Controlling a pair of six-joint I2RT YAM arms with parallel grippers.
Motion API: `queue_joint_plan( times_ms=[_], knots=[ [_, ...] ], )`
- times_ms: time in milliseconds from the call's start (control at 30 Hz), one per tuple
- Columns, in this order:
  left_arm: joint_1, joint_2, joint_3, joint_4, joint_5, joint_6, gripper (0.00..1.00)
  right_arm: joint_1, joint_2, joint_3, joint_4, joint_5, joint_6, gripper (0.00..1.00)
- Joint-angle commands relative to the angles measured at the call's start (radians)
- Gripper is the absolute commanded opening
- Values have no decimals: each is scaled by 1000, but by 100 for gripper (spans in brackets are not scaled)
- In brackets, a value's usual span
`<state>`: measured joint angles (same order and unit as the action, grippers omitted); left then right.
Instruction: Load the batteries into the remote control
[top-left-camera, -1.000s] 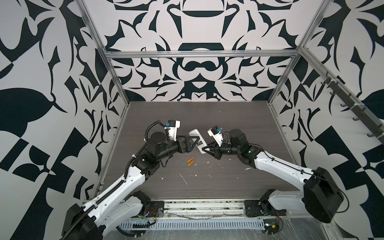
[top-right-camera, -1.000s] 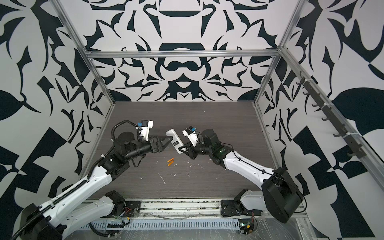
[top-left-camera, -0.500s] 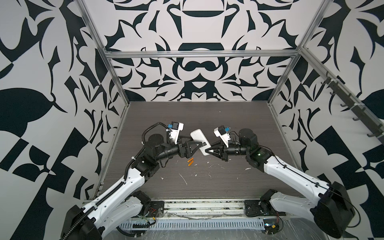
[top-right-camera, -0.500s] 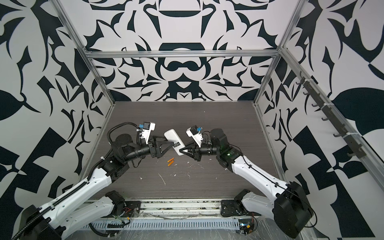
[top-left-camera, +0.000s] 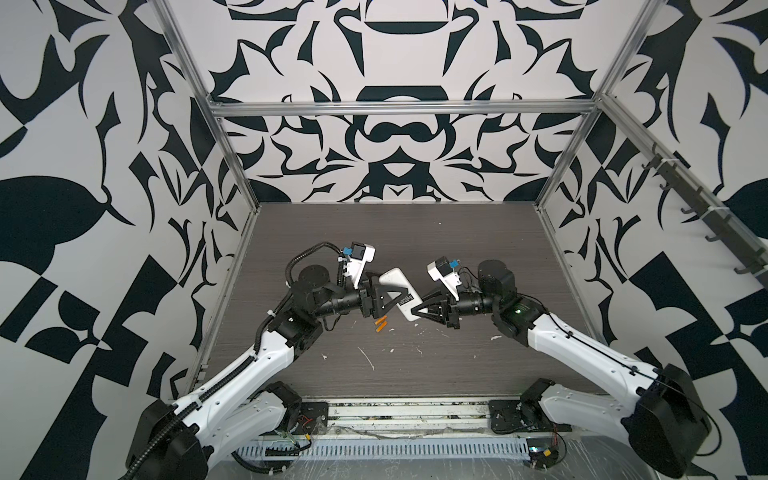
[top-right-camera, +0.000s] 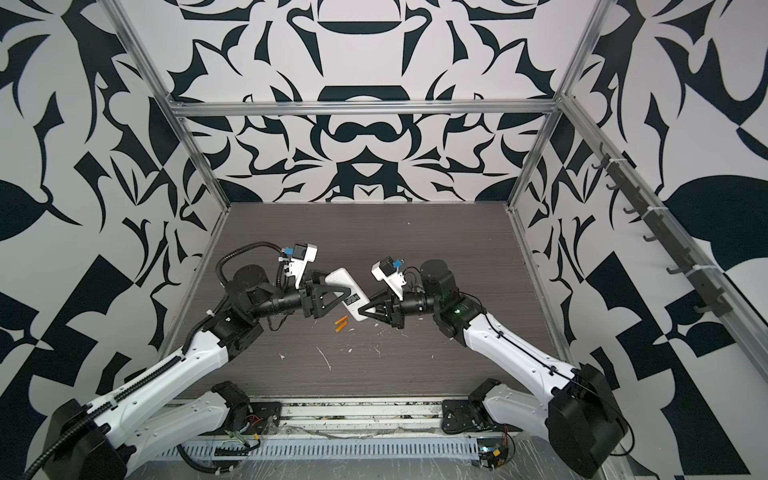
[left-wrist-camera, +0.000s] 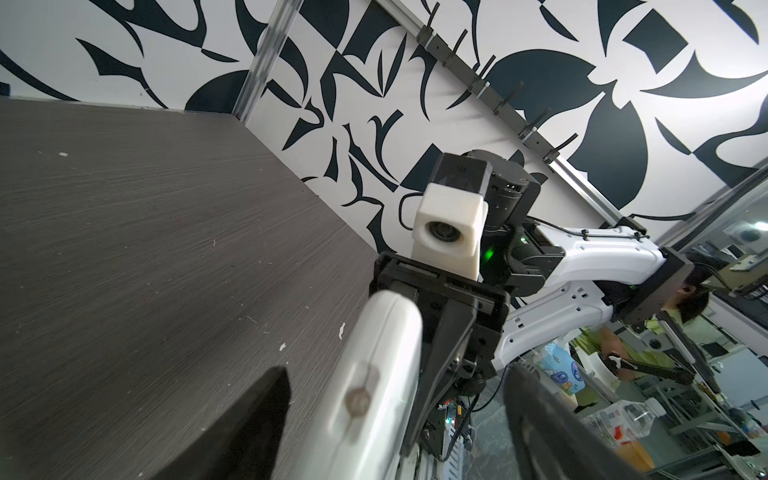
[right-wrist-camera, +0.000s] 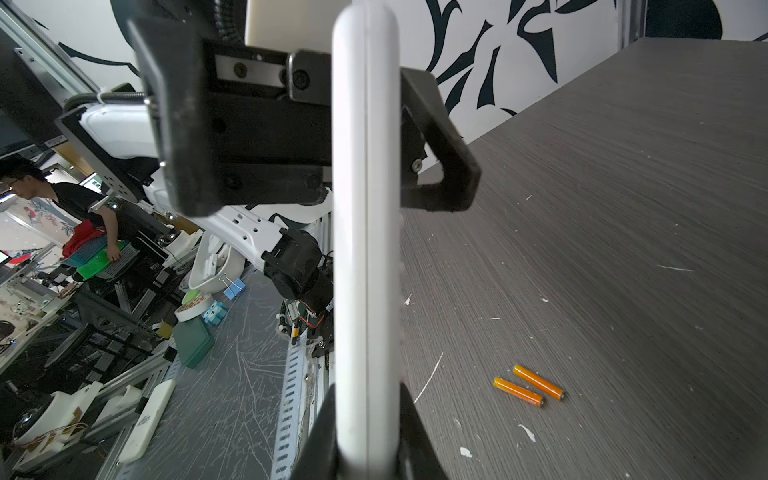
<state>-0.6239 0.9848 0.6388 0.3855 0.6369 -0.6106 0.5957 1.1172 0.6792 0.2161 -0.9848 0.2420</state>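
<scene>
The remote control hangs above the table, its plain white back and dark label facing up. My right gripper is shut on its near end; the right wrist view shows both fingers pressed on the broad faces of the remote control, with the right gripper clamped round it. My left gripper straddles the far half of the remote control, jaws open, with a gap on one side. Two orange batteries lie side by side on the table below.
White paint flecks dot the dark wood-grain table. Metal frame posts and patterned walls close three sides. A rail of hooks runs along the right wall. The arm bases sit on the front rail.
The right gripper has shifted and turned the remote control a little. The left gripper has slid over the remote's far half, and its jaws have opened wider.
</scene>
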Motion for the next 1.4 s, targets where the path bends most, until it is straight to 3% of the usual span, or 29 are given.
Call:
queue_joint_plan(
  times_ms=[0, 267, 700, 767, 933, 1100, 1267, 1367],
  knots=[
    [-3, 15, 34, 40, 41, 0, 77, 6, -28, 13, 68, -37, 10, 0],
    [-5, 21, 27, 69, 45, -18, 63, 12, -18, 18, 83, -50, 20, 0],
    [-5, 31, 27, 72, 29, -28, 30, 15, -17, 25, 108, -42, 30, 0],
    [-5, 31, 25, 73, 27, -26, 26, 16, -17, 26, 108, -42, 33, 6],
    [-5, 29, 23, 61, 8, -23, 15, 16, -23, 29, 101, -11, 44, 34],
    [-5, 31, 25, 47, -25, -26, 10, 16, -33, 27, 92, 51, 59, 48],
    [-5, 28, -24, 136, -92, -77, 7, 10, -77, 5, 61, 217, 66, 68],
    [-5, 15, -56, 182, -149, -100, 6, 7, -86, 2, 46, 290, 105, 71]
  ],
)
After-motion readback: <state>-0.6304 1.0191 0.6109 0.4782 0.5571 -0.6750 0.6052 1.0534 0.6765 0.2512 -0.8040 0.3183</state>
